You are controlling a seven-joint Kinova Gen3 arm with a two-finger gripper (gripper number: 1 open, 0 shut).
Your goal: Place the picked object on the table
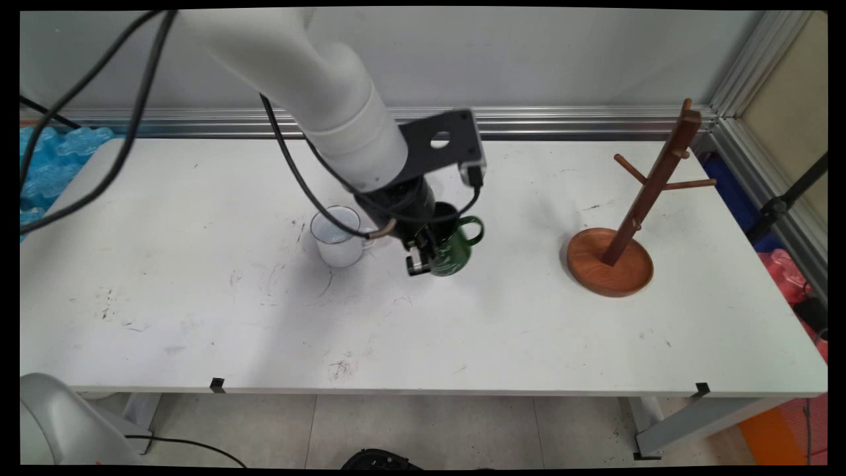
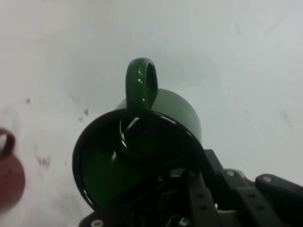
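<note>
My gripper (image 1: 426, 254) is shut on the rim of a green mug (image 1: 456, 248) near the middle of the white table (image 1: 198, 317). The mug leans, and its handle points to the right, away from the arm. In the hand view the green mug (image 2: 142, 151) shows its dark inside, with the handle at the top. The gripper (image 2: 189, 187) grips the rim at the lower right, one finger inside the mug. I cannot tell whether the mug's base touches the table.
A white mug (image 1: 337, 236) stands just left of the gripper. A wooden mug tree (image 1: 631, 225) on a round base stands at the right. A reddish rounded thing (image 2: 8, 172) shows at the hand view's left edge. Black cables (image 1: 132, 112) hang from the arm.
</note>
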